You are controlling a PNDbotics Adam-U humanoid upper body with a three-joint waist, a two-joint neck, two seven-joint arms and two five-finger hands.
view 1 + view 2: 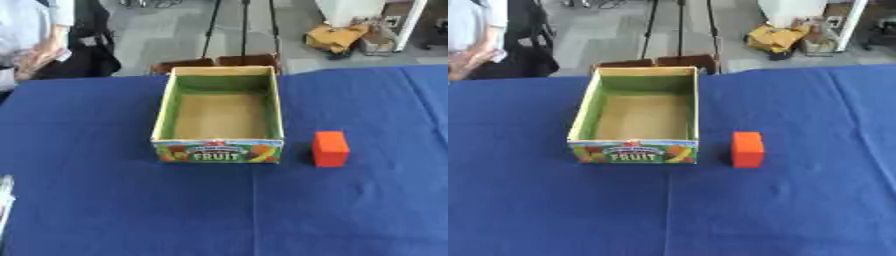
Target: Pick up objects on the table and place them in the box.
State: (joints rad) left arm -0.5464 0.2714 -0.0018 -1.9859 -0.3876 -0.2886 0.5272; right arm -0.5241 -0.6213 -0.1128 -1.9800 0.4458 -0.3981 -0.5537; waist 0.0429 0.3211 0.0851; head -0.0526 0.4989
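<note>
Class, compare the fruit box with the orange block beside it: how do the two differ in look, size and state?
The fruit box is much larger than the orange block. The box is open-topped and hollow, with nothing seen inside; the block is a closed solid shape. The box has green inner walls and a printed fruit label on its front, while the block is plain orange. Both stand upright and apart on the blue tablecloth, the block at the box's right.
</note>
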